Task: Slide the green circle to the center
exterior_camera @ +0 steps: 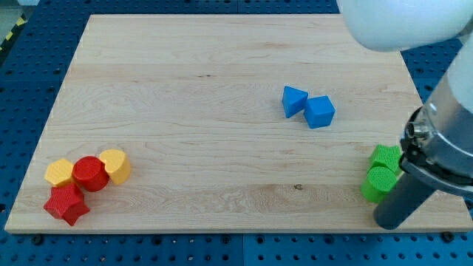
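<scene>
Starting at the left of the wooden counter [222, 44], near the front corner, four blocks huddle together: a yellow hexagon-like block [59, 172], a red circle [90, 174], a second yellow block [115, 165], and a red star [66, 205] just in front of them. They lie well apart from the task's thing, so they seem no obstacle.

Moving right, past the bare middle of the counter, two blue blocks sit touching each other, a blue wedge-like block [294, 100] and a blue cube [320, 111], somewhat right of centre and toward the far side.

At the right edge, near the front, the green circle [380, 183] rests touching another green block [386, 157] of unclear shape behind it. My tip [390, 222], the end of a dark rod with no gripper to open or close, stands just beside the green circle on its right and slightly nearer. That placement probably suits a leftward push, since the centre lies to the circle's left. The task looks barely begun.
</scene>
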`<control>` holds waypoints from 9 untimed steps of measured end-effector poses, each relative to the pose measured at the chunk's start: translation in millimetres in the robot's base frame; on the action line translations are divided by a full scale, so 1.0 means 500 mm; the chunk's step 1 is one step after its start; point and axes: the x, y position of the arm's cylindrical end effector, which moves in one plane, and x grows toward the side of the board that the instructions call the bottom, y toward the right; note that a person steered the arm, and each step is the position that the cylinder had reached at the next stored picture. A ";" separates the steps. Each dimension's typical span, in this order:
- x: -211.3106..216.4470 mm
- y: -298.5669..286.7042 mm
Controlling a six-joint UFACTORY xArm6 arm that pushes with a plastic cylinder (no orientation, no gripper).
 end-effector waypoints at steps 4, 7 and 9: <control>-0.055 0.033; -0.116 -0.052; -0.168 -0.119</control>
